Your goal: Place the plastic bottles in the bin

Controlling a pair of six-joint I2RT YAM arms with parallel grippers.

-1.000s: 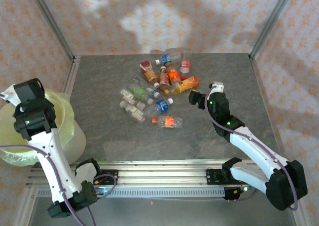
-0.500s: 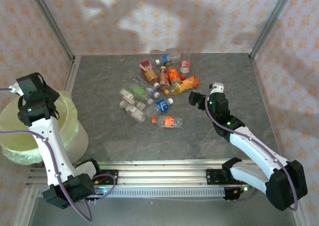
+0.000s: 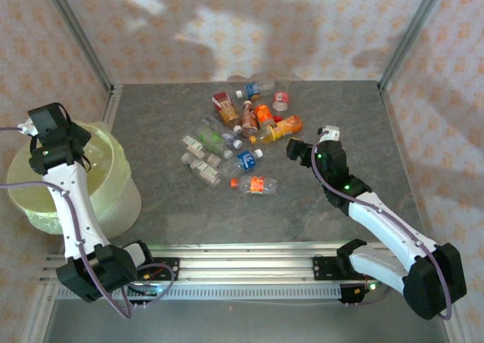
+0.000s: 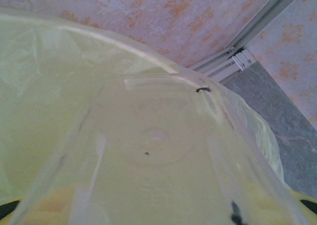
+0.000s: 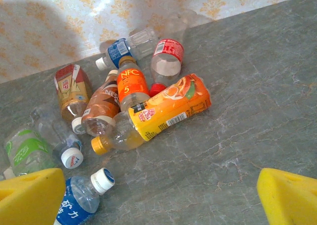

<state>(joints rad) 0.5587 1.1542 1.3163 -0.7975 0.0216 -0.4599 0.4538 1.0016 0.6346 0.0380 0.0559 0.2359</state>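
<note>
1. Since a second ago the bin [image 3: 113,207] is sitting nearer to the orange-labelled bottle [image 5: 168,108]. The left arm is swinging along with it, while the right arm is holding its pose.
2. We are taking the orange-labelled bottle as our landmark. It is lying on its side on the grey table [image 3: 363,131], at the edge of the plastic bottles [image 3: 248,124] that faces the right arm.
3. Its long axis is running, in the right wrist view, from the yellow cap at lower left to the base at upper right, so it is lying slantwise across the line between the fingers.
4. The right gripper [image 5: 158,200] is hovering near the bottle on its base side. Its yellow fingers [image 5: 29,195] are standing wide apart, with the bottle lying ahead of them and a little to the left.
5. We are judging that the wrist needs turning until the fingers straddle the bottle across its width.
6. The left gripper [image 3: 54,140] is hanging over the bin, well apart from the bottle, so the right arm is clearly the nearer one. Its fingers are standing wide apart.
</note>
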